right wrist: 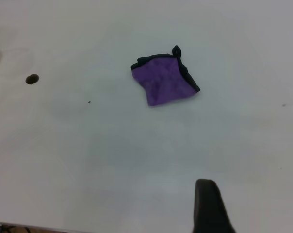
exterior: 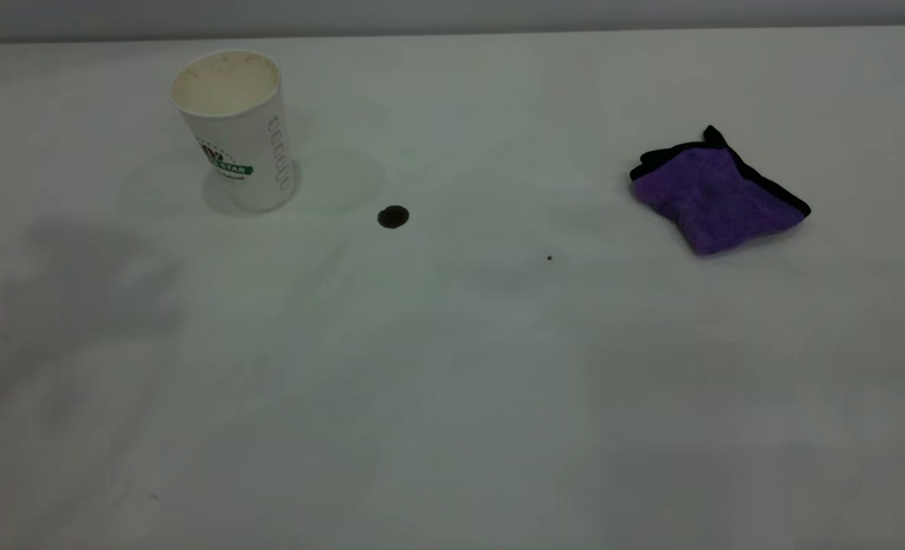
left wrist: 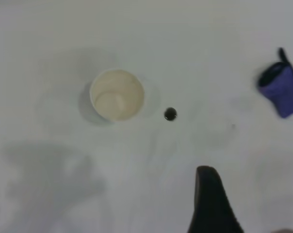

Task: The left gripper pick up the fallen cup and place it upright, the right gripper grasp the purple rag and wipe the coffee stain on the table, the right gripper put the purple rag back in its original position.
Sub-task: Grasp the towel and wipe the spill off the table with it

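My left gripper (left wrist: 212, 204) hangs high over the table (exterior: 452, 397), jaw state unreadable; cup (left wrist: 117, 94) upright, well apart — coffee stain (left wrist: 170, 114) just beside it. Right gripper (right wrist: 209, 208), likewise unreadable — purple rag (right wrist: 165, 81) lies well clear of it

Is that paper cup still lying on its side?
No, the cup stands upright on the table, its open mouth facing up, left of the coffee stain.

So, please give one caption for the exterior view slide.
Upright cup, coffee stain and purple rag on the table.
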Controlling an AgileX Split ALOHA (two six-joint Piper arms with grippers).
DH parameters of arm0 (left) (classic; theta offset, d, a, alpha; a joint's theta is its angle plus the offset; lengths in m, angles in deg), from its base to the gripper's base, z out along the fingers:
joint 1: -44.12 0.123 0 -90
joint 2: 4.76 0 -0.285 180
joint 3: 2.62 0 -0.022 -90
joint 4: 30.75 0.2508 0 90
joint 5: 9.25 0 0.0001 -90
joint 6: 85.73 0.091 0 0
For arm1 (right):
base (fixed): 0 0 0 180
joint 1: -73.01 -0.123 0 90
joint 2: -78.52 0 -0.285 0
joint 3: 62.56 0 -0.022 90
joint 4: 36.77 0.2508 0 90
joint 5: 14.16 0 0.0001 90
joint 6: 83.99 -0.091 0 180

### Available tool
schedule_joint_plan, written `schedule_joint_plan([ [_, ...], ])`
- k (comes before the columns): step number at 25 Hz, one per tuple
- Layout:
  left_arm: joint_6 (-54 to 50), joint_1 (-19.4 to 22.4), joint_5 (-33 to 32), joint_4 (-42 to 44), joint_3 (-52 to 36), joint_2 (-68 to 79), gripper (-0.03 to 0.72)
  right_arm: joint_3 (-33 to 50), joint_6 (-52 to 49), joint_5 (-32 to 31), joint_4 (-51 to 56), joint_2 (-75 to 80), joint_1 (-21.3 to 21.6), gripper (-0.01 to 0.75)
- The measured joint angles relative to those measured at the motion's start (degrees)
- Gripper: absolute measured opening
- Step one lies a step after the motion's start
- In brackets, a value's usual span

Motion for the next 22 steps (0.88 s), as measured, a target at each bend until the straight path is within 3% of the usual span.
schedule_joint_plan([
  [7,-1.5,0.0,-0.2,1.3,-5.0,-12.2,0.482,0.0,0.0,0.0,0.0,0.0,0.0,0.493],
  [22,-1.9,0.0,-0.2,16.4,-50.6,-41.3,0.505,0.0,0.0,0.0,0.0,0.0,0.0,0.493],
])
